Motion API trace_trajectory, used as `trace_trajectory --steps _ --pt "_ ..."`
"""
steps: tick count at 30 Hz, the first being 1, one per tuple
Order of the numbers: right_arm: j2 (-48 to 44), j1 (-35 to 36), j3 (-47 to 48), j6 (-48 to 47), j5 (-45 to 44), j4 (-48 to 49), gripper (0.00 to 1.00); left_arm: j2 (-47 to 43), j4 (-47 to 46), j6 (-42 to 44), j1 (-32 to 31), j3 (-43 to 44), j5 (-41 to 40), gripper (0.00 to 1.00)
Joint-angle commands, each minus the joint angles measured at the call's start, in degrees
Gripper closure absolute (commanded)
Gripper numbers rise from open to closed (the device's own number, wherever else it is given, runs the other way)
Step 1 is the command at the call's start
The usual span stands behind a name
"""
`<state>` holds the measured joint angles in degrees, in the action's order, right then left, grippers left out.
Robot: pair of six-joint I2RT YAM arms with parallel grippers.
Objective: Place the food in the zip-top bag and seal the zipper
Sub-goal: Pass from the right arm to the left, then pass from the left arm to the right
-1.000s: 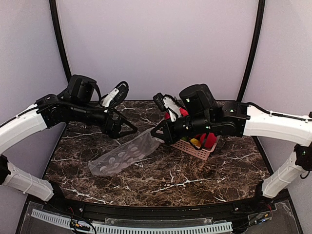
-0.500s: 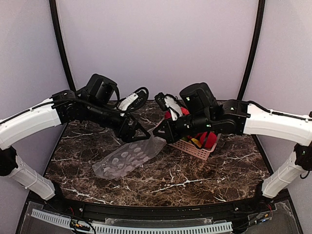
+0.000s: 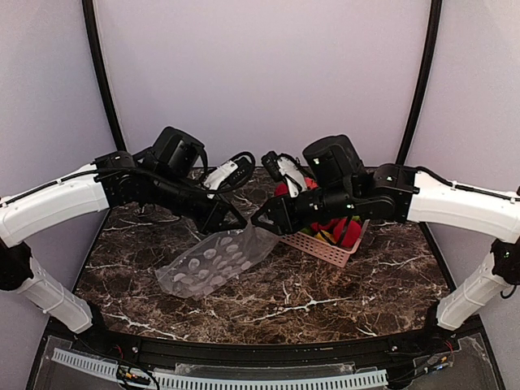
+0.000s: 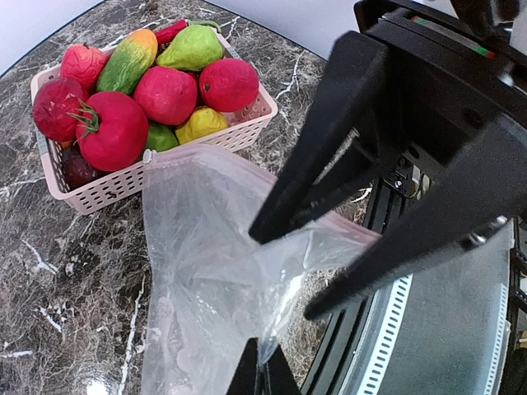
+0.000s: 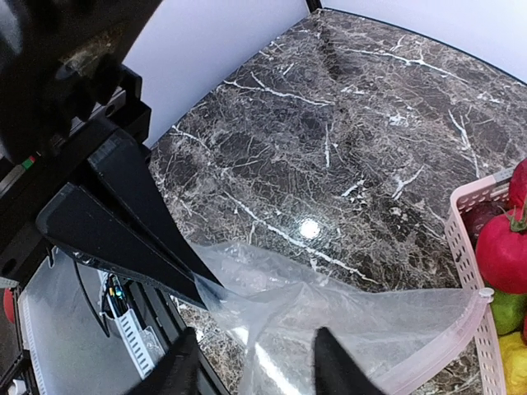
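Left wrist view puts the clear, floppy, dot-printed zip-top bag (image 4: 189, 247) in the middle. Its mouth end is lifted off the dark marbled table (image 3: 325, 301) and turned toward the fruit, while its closed end trails on the stone toward the near left. The thin, pale pink zipper (image 4: 206, 150) runs along that raised edge and is unsealed, the film sagging below it. Nothing is in the bag yet. The glossy plastic toy fruits (image 4: 165, 95), mostly red with some green and yellow, are heaped in a pink lattice plastic basket (image 4: 107, 189) just past the mouth. Whether the bag touches the basket wall I cannot tell.

The left gripper (image 4: 263, 374) is pinched tight on a fold of film near the mouth. I judge this keeps the opening up and aimed at the basket rather than flat on the table. The right gripper (image 4: 282, 273) has its two black fingers spread apart, with the bag's lip lying loose between them and nothing clamped. It looks placed to take the opposite lip and pull the mouth wide.

Room is tight where the two grippers meet almost tip to tip above the mouth. The right arm also reaches across the basket, so any reach for fruit starts crowded. Bare stone lies in front of the bag and to the near right.
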<state>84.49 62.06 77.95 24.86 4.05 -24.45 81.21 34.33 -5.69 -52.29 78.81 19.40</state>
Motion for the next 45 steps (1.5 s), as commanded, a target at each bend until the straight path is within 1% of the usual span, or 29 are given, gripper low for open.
trace_trajectory --steps 1,2,4,5,9,12,15,19,20,22,26,29,33,39,43,45 --pt "-4.7 -2.5 -1.9 1.2 -1.7 0.4 0.31 -3.2 -3.6 -4.1 -0.3 -1.2 -3.5 0.99" --pt "-5.9 -3.4 -3.0 1.7 -1.9 0.6 0.22 -3.8 -5.5 -5.9 -0.2 -1.5 -4.2 0.99" --pt "-8.5 -5.2 -5.3 2.5 -1.3 1.9 0.12 -5.1 -8.0 -8.2 -0.2 -2.6 -4.2 0.99" --pt "-9.9 -6.4 -6.7 2.8 -1.0 2.7 0.09 -5.9 -8.6 -8.8 -0.2 -2.9 -3.8 0.99" --pt "-16.3 -9.9 -12.1 4.4 0.6 6.5 0.03 -7.5 -10.0 -11.0 0.1 -2.8 -3.2 0.99" --pt "-21.3 -13.1 -17.8 5.2 3.7 11.0 0.01 -9.1 -11.7 -12.1 0.8 -3.6 -2.1 0.99" --pt "-26.0 -17.2 -24.5 7.1 9.3 18.8 0.01 -11.9 -15.1 -13.3 1.2 -5.1 1.5 0.99" --pt "-28.8 -21.7 -34.6 10.6 19.7 34.1 0.01 -15.2 -21.2 -14.0 1.5 -6.7 7.7 0.99" --pt "-28.8 -22.3 -36.8 11.9 22.9 37.6 0.01 -16.2 -21.9 -14.1 1.6 -6.8 8.8 0.99" --pt "-28.1 -22.7 -39.9 13.8 26.3 44.1 0.01 -17.3 -23.8 -14.8 1.6 -7.0 11.1 0.99" --pt "-25.9 -22.8 -43.4 17.4 30.9 54.7 0.04 -18.5 -27.4 -16.8 1.6 -7.4 16.4 0.99" --pt "-24.1 -22.8 -43.6 18.3 33.1 59.1 0.07 -18.7 -29.9 -18.5 1.6 -7.4 19.5 0.99" --pt "-22.3 -22.8 -42.5 18.6 36.1 62.3 0.12 -19.0 -32.0 -19.6 1.6 -7.5 22.8 0.99" --pt "-20.5 -22.7 -40.1 18.0 38.2 63.1 0.21 -18.9 -35.3 -21.1 1.6 -7.8 26.0 0.99" --pt "-20.1 -22.8 -39.8 18.8 38.8 65.5 0.31 -18.9 -35.9 -21.3 1.6 -7.9 26.7 0.99" --pt "-19.9 -22.8 -39.7 18.9 39.1 66.3 0.37 -19.0 -35.8 -21.4 1.6 -8.0 26.5 0.99"
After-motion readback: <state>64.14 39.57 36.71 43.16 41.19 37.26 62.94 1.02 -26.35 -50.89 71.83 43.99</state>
